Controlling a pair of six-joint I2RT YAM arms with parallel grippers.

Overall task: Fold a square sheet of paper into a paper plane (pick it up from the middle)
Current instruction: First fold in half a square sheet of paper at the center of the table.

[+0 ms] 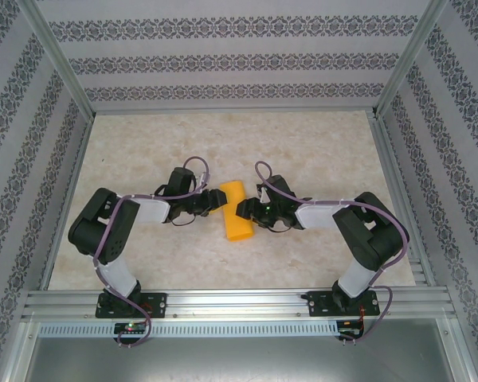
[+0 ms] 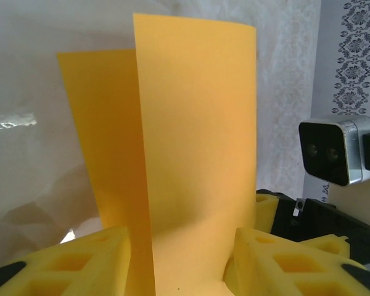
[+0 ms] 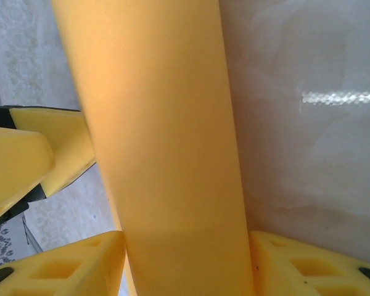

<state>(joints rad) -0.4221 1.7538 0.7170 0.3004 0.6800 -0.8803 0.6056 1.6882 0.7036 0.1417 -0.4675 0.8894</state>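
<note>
At the middle of the table (image 1: 319, 159): an early half-fold of the square sheet of paper (image 1: 237, 215) seems to be in hand.
The sheet is doubled over between the two claws, and its layers are not yet flat together. The left gripper (image 2: 182, 250) has its jaws partly apart around both layers, and the right gripper (image 3: 186, 250) likewise around the bent paper. Whether either really pinches, I cannot tell. The next move, I think, calls for pressing the fold into a sharp crease while the edges are kept aligned.
</note>
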